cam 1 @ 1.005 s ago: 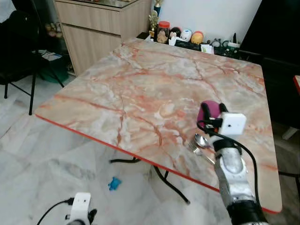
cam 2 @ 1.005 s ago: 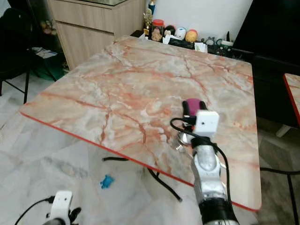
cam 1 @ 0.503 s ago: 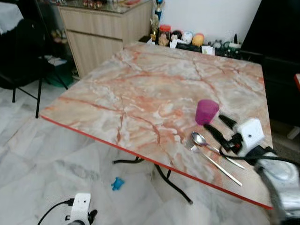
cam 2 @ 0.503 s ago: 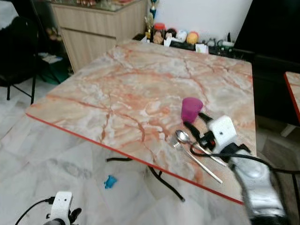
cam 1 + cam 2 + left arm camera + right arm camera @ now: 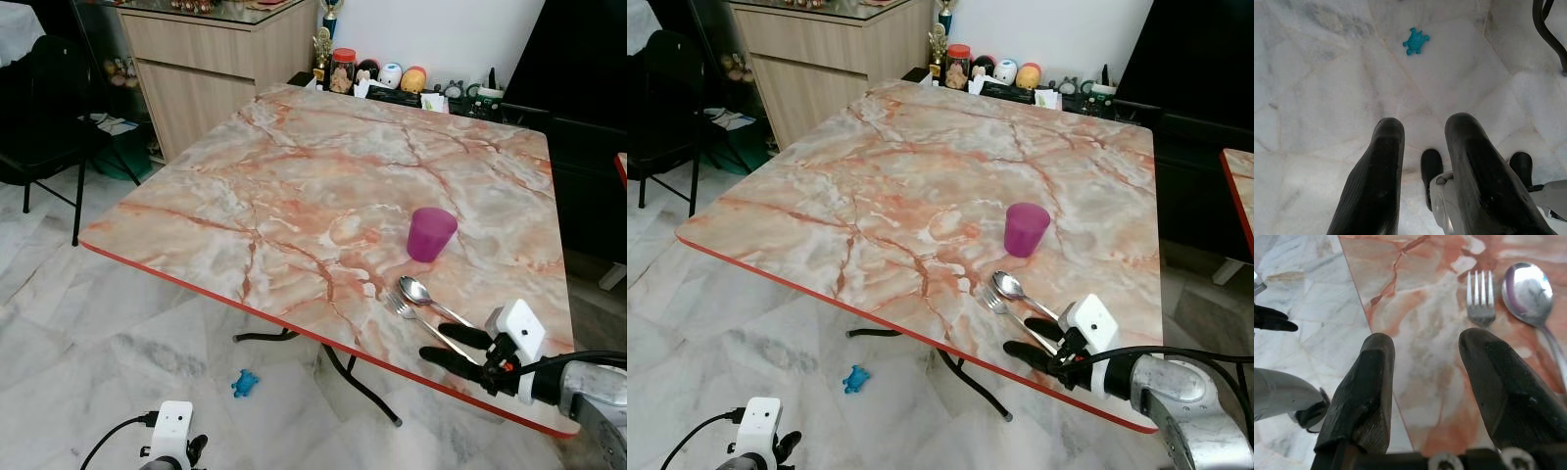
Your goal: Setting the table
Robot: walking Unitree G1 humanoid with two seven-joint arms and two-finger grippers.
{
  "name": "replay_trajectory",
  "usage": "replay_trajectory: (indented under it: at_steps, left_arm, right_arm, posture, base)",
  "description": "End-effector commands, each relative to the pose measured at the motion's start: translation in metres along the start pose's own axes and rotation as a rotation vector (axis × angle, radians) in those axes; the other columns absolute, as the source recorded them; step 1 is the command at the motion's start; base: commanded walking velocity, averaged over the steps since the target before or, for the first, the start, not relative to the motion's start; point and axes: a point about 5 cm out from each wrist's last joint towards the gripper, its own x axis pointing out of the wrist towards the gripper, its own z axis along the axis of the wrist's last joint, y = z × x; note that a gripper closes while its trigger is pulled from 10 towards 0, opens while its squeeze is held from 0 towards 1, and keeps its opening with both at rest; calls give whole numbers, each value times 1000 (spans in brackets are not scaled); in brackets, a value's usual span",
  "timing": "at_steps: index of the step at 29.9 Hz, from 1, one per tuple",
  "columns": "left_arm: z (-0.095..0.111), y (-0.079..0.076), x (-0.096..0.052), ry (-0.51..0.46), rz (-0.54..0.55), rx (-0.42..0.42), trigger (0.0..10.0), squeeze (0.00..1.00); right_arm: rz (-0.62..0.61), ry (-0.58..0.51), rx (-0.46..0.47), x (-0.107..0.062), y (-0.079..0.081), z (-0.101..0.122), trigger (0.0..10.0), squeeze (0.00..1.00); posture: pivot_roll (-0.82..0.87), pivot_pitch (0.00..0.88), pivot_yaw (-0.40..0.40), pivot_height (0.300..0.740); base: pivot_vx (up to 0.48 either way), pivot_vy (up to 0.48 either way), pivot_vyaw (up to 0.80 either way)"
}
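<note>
A purple cup point(image 5: 431, 233) stands upright on the marble table point(image 5: 294, 186), toward its near right side. Just in front of it a spoon point(image 5: 416, 290) and a fork point(image 5: 401, 305) lie side by side, handles pointing to the near right edge. My right gripper point(image 5: 431, 340) hovers open over the handle ends at the table's red edge, holding nothing. In the right wrist view the fork point(image 5: 1480, 301) and spoon point(image 5: 1527, 284) lie beyond the spread fingers point(image 5: 1361, 396). My left gripper point(image 5: 1426, 125) hangs open over the floor.
Jars and small figures point(image 5: 377, 76) line the table's far edge. A wooden cabinet point(image 5: 211, 69) stands at the back left and a black chair point(image 5: 44, 117) at the left. A blue toy point(image 5: 243, 383) lies on the marble floor near the table's black legs point(image 5: 343, 367).
My right arm has drawn back from beside the cup to the table's near right edge and dropped lower. The spoon and fork stay on the table. The camera shifted slightly.
</note>
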Motion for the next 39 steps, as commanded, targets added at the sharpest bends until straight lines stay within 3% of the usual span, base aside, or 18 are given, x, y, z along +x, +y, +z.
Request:
replay_trajectory:
  at_steps: [1, 11, 12, 13, 14, 15, 16, 17, 18, 19, 20, 29, 31, 33, 34, 36, 37, 39]
  left_arm:
    - [-4, 0, -1, 12, 0, -10, 10000, 0]
    - [-4, 1, -1, 14, 6, -12, 10000, 0]
    - [-4, 1, -1, 15, 7, -12, 10000, 0]
    - [-4, 1, -1, 15, 7, -12, 10000, 0]
    - [-4, 0, -1, 16, 7, -11, 10000, 0]
    - [-4, 0, -1, 16, 7, -11, 10000, 0]
    - [-4, 0, -1, 16, 7, -12, 10000, 0]
    - [-3, 0, -1, 14, 6, -13, 10000, 0]
    - [-3, -1, 0, 14, 6, -13, 10000, 0]
    - [-3, -1, 0, 14, 5, -13, 10000, 0]
    - [-3, -1, 0, 14, 5, -13, 10000, 0]
    - [-3, 0, 0, 17, 7, -15, 10000, 0]
    - [-3, 0, 0, 18, 8, -15, 10000, 0]
    - [-3, 0, 0, 18, 7, -14, 10000, 0]
    - [-3, 0, 0, 18, 6, -13, 10000, 0]
    - [-3, 0, 0, 18, 6, -14, 10000, 0]
    - [-3, 0, 0, 18, 5, -15, 10000, 0]
    - [-3, -1, 0, 18, 5, -14, 10000, 0]
  right_arm:
    - [29, -3, 5, 1, 4, 1, 10000, 0]
    - [-72, 70, -34, 8, -9, -7, 10000, 0]
    - [-71, 81, -44, 9, -9, -8, 10000, 90]
    - [-71, 81, -44, 9, -9, -8, 10000, 90]
    - [-70, 89, -46, 13, -8, -10, 10000, 635]
    - [-70, 89, -46, 13, -8, -10, 10000, 635]
    - [-72, 83, -48, 16, -8, -10, 10000, 773]
    - [-83, 81, -56, 19, -9, -10, 10000, 765]
    - [-90, 84, -59, 20, -10, -10, 10000, 188]
    - [-94, 85, -61, 21, -10, -10, 10000, 188]
    - [-95, 88, -57, 22, -11, -11, 10000, 0]
    - [-115, 66, -68, 28, -17, -4, 10000, 0]
    - [-117, 59, -71, 29, -18, -3, 10000, 212]
    - [-121, 53, -72, 29, -18, -3, 10000, 298]
    - [-126, 51, -68, 30, -19, -3, 10000, 565]
    - [-134, 52, -71, 31, -19, -3, 10000, 475]
    - [-139, 56, -73, 31, -19, -4, 10000, 0]
    - [-141, 61, -74, 31, -20, -5, 10000, 0]
  posture:
    - [97, 0, -30, 728]
    - [96, 0, -32, 728]
    - [96, 0, -33, 728]
    - [96, 0, -33, 728]
    - [97, 0, -35, 728]
    - [97, 0, -35, 728]
    - [98, 0, -36, 728]
    - [99, 0, -37, 728]
    - [99, 0, -38, 728]
    - [99, 0, -38, 728]
    - [100, 0, -38, 728]
    - [105, 0, -40, 728]
    - [105, 0, -40, 728]
    - [105, 0, -40, 728]
    - [106, 0, -41, 728]
    - [106, 0, -41, 728]
    - [105, 0, -40, 728]
    - [105, 0, -40, 728]
  base:
    - [0, 0, 0]
    - [0, 0, 0]
    - [0, 0, 0]
    - [0, 0, 0]
    - [0, 0, 0]
    - [0, 0, 0]
    - [0, 0, 0]
    - [0, 0, 0]
    - [0, 0, 0]
    - [0, 0, 0]
    - [0, 0, 0]
    - [0, 0, 0]
    - [0, 0, 0]
    - [0, 0, 0]
    - [0, 0, 0]
    - [0, 0, 0]
    - [0, 0, 0]
    - [0, 0, 0]
